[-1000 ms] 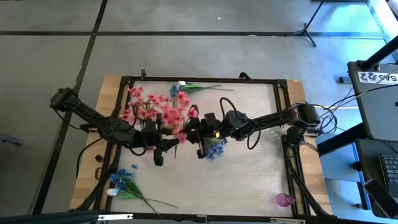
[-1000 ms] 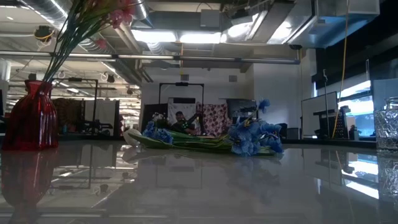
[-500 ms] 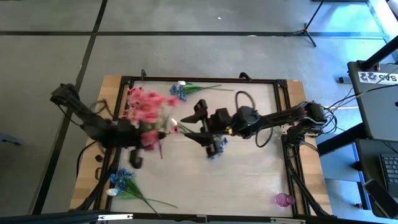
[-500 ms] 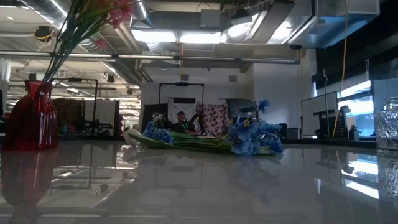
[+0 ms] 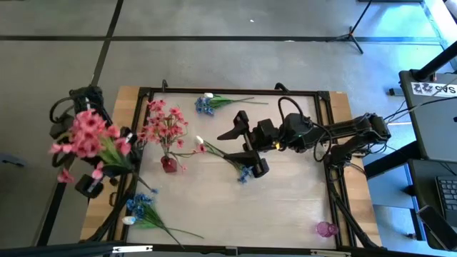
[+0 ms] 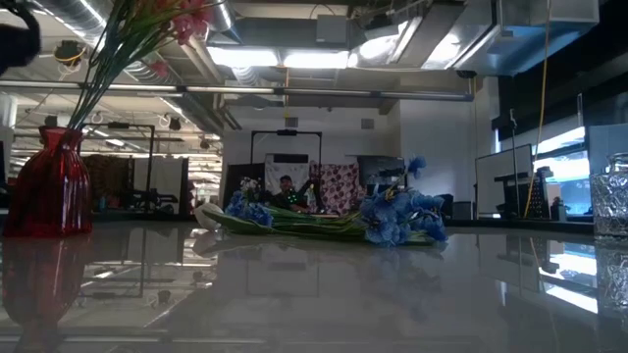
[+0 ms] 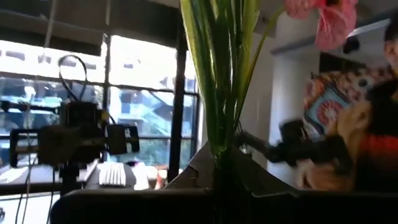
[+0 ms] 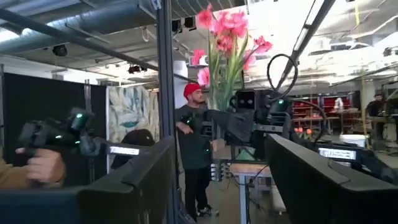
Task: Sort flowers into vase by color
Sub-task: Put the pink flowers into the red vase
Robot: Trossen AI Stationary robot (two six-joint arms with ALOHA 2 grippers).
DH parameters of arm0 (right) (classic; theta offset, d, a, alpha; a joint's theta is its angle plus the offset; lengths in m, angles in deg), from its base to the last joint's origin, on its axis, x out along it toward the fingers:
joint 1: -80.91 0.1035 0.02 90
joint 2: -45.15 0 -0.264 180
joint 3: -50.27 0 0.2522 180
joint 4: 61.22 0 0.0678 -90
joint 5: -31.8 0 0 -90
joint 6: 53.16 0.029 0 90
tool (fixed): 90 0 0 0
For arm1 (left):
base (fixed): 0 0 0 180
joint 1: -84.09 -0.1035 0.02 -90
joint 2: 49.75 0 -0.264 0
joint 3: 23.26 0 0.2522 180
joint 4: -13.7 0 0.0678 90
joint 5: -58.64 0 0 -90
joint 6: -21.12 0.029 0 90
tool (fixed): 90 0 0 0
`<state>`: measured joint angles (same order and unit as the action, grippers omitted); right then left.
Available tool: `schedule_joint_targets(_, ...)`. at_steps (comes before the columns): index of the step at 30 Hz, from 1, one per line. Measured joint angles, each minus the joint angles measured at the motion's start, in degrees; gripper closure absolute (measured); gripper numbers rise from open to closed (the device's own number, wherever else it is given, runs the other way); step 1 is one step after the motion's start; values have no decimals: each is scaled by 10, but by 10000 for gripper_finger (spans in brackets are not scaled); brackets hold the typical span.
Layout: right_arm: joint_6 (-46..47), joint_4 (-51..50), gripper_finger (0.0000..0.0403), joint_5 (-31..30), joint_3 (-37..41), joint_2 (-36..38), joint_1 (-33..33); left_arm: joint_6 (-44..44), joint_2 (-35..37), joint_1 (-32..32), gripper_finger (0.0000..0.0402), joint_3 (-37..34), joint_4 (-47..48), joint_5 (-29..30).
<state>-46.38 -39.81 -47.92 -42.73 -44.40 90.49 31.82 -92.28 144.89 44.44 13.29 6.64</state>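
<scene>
**Inspection: left gripper carrying pink bunch off the table edge, right gripper spread over table centre**

Your left gripper (image 5: 107, 163) is clamped on a bunch of pink flowers (image 5: 87, 138); in the left wrist view the green stems (image 7: 219, 74) rise straight out from between the dark fingers, with one pink bloom at the upper edge. The left arm is folded back over the table's left border, so the bunch hangs beyond the wooden edge, well apart from the vases.

Your right gripper (image 5: 246, 144) has its jaws wide apart and holds nothing; the right wrist view shows both fingers (image 8: 134, 180) spread with clear room between them. The right arm reaches from the right side toward the table's centre, the gripper high above a blue sprig (image 5: 241, 168) that lies flat on the table.

Count from the high view:
- Red vase (image 5: 169, 164) — one, left of centre, with pink flowers (image 5: 163, 126) standing in it
- Blue sprigs lying loose — three: the one beneath the right gripper, one at the far edge (image 5: 208, 104) beside a white bud, one at the near left corner (image 5: 143, 208)
- Small pink vase (image 5: 325, 229) — one, at the near right corner, nothing visible in it

In the low view the red vase stands upright at the left, and blue sprigs lie on the surface mid-table
</scene>
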Motion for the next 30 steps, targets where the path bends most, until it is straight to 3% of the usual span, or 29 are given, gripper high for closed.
schedule_joint_targets(5, -7, -75, 155, -29, 0, 41, 14, 18, 33, 80, 397, -26, 23, 75)
schedule_joint_targets(11, -52, -187, 155, -149, 0, 108, 38, 75, 74, 154, 397, -50, 82, 182)
schedule_joint_targets(15, -33, -237, 155, -226, 0, 135, 43, 79, 110, 164, 397, -90, 119, 222)
schedule_joint_targets(19, -7, -272, 155, -262, 0, 147, 43, 92, 159, 157, 397, -162, 117, 246)
schedule_joint_targets(22, 6, -299, 155, -277, 0, 145, 43, 99, 198, 134, 397, -233, 68, 247)
schedule_joint_targets(30, 9, -361, 155, -319, 1, 137, 43, 239, 232, 24, 397, -406, -226, 181)
